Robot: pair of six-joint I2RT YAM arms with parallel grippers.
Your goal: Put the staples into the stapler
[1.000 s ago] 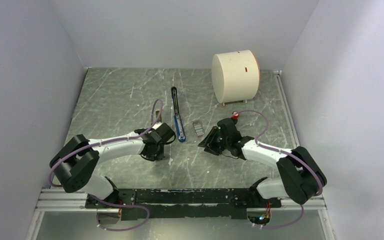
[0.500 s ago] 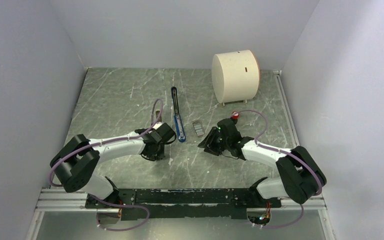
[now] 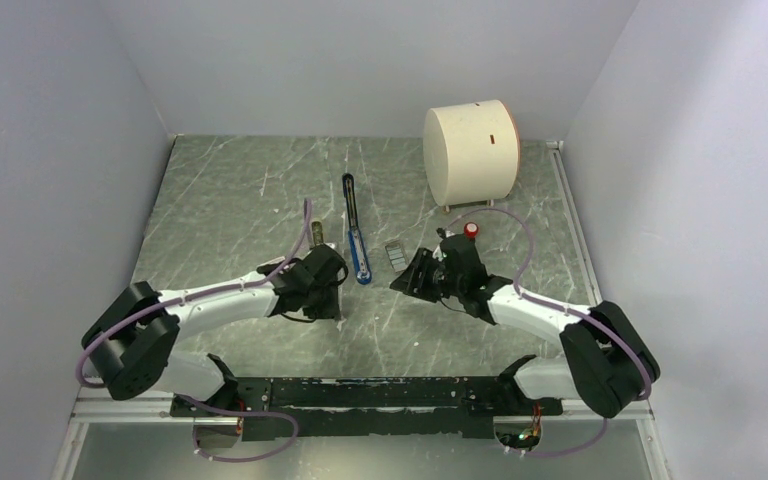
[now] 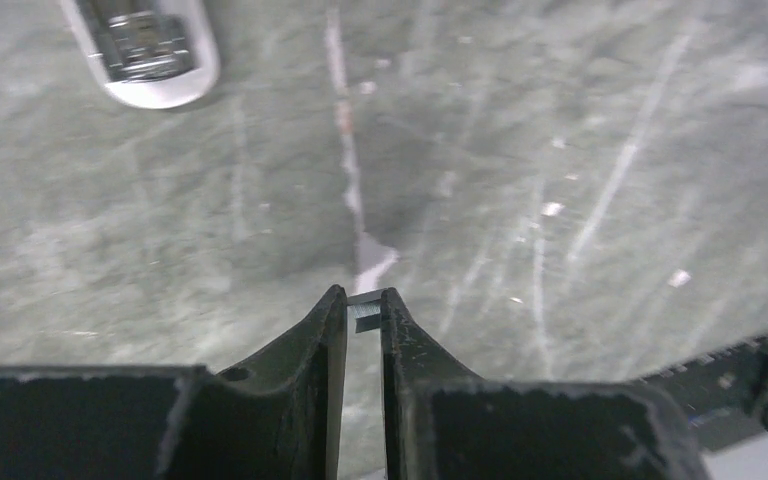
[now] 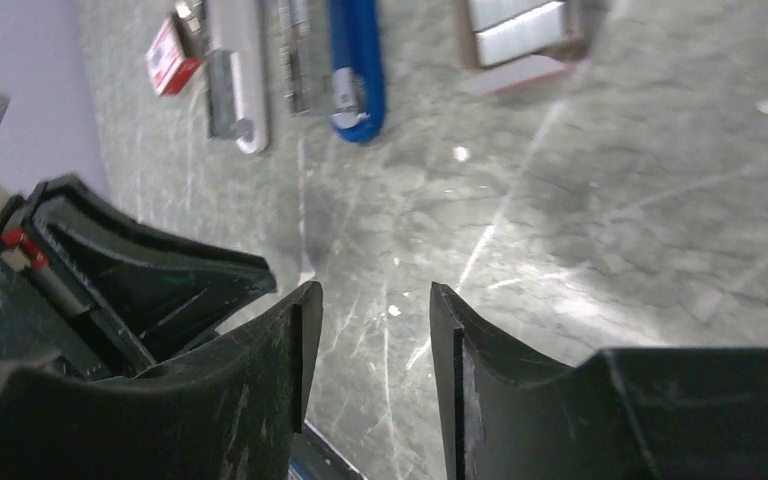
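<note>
Pale walls close in a grey, scratched tabletop on three sides. Near its middle lies the stapler, opened out flat. Its long axis runs from the near edge to the far edge, with the blue body towards the near edge and the thin black arm stretched towards the far edge. Just to the right of the blue body sit the staples, in short silvery blocks.

From where I stand, the left end effector hangs low over the tabletop. It is just beside the near end of the blue body, on the side of the left edge. Its jaws are almost pressed together, and a small grey piece is pinched between the tips. It may be a short run of staples, but it is too small for me to tell. The right end effector is released, with nothing between its fingers. It waits beyond the staples, on the side of the right edge.

I judge that the left arm is a little nearer to the stapler. The open channel then lies to the right of it and towards the far edge, so the piece should be turned along that same axis before it goes in. A separate silvery-grey strip lies parallel on the stapler's other side and could be mistaken for the channel.
</note>
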